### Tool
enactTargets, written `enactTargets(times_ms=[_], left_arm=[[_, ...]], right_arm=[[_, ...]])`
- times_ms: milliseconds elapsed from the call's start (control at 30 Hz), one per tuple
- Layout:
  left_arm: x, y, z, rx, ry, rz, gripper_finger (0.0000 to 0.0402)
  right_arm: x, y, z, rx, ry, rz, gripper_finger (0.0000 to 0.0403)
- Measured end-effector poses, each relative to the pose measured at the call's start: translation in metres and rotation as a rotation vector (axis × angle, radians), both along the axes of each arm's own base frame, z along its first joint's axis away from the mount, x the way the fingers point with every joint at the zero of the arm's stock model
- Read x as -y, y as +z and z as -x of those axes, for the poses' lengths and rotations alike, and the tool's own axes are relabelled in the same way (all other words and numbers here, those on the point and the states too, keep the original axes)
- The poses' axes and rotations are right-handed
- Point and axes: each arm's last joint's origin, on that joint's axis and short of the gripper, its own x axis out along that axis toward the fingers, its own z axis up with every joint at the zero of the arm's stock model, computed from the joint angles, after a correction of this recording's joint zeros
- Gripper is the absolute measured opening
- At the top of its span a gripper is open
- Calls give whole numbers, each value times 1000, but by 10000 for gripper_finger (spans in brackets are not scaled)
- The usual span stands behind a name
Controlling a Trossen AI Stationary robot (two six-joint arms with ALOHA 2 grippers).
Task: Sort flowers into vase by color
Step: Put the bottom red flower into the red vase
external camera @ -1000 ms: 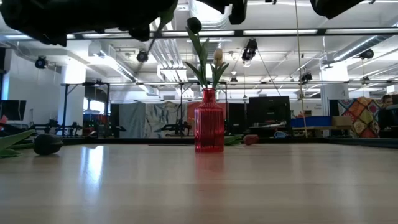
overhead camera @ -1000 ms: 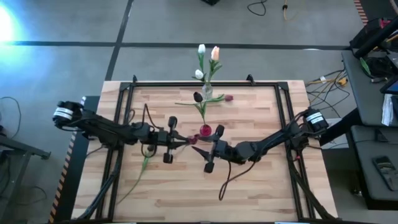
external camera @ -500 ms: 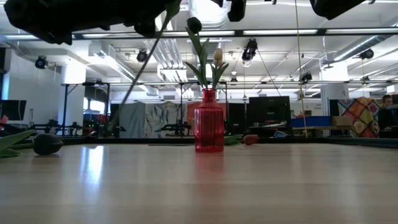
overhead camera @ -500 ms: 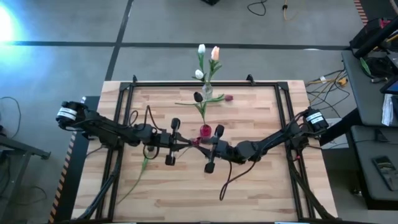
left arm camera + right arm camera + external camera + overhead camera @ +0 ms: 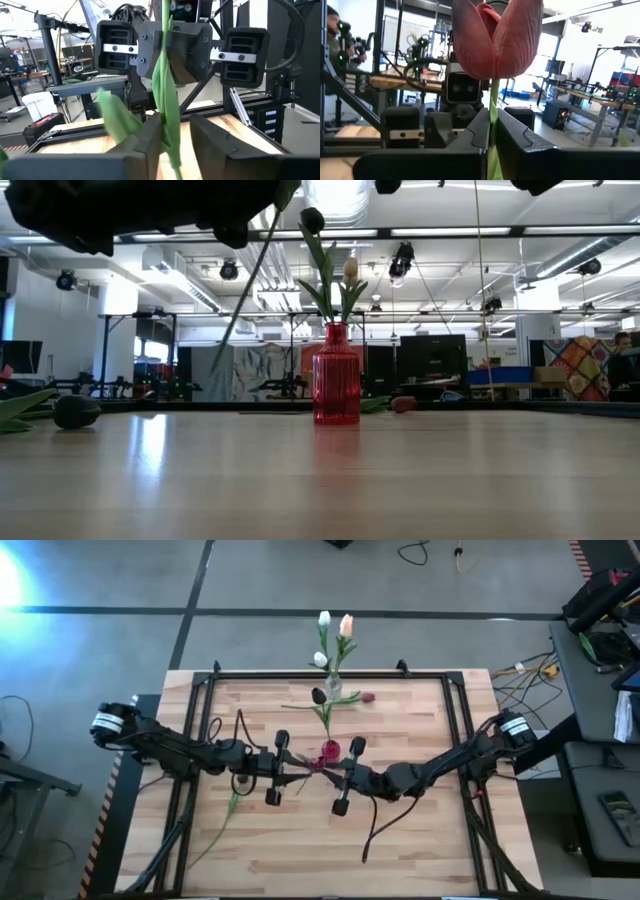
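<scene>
A maroon tulip (image 5: pixel 495 37) with a long green stem (image 5: pixel 245 280) hangs between my two grippers, just on the near side of the red vase (image 5: pixel 330 750). My right gripper (image 5: pixel 492 132) is shut on its stem right under the head. My left gripper (image 5: pixel 176 142) faces it from the left, open, and the stem (image 5: pixel 167 100) runs through its gap. In the high view the grippers (image 5: pixel 297 772) (image 5: pixel 320 770) almost meet. A dark tulip (image 5: pixel 318 696) stands in the red vase. White and peach tulips (image 5: pixel 335 625) stand in a clear vase (image 5: pixel 333 690) behind it. My left gripper has the stem (image 5: pixel 169 140) between its spread fingers, close to one finger (image 5: pixel 150 137); I cannot tell whether it touches. My right gripper pinches the stem (image 5: pixel 493 107) between its two fingers just below the head, coming level from the table's right, fingers across the stem. The stem slants down, its lower end (image 5: pixel 218 340) clear of the table.
Another maroon tulip (image 5: pixel 367 697) lies on the table to the right of the clear vase. A dark rounded head (image 5: pixel 75 412) and green leaves (image 5: pixel 20 405) lie at the left in the low view. Black frame rails (image 5: pixel 200 730) run along the table's sides.
My left gripper has carried the tulip a little toward the table's right, up to my right gripper. My right gripper has shut on the stem under the head. The long stem has swung into the low view and now slants down, clear of the table.
</scene>
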Motion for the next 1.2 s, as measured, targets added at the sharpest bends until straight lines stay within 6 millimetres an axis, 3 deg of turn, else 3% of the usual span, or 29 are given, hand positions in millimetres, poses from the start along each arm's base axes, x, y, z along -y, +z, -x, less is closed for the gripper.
enactTargets(times_ms=[233,400,733,933,1200], left_arm=[[-2,-1,5,-40,31,-14,152],[-6,-4,13,-139,127,-42,174],[-12,-11,45,-180,160,22,178],[-17,-21,66,-178,201,67,178],[-19,-28,76,-175,207,93,178]], right_arm=[[6,20,14,-83,-72,85,13],[15,42,30,-129,-130,123,12],[38,74,57,-142,-189,123,12],[50,80,62,-144,-229,117,12],[54,82,65,-138,-238,93,12]])
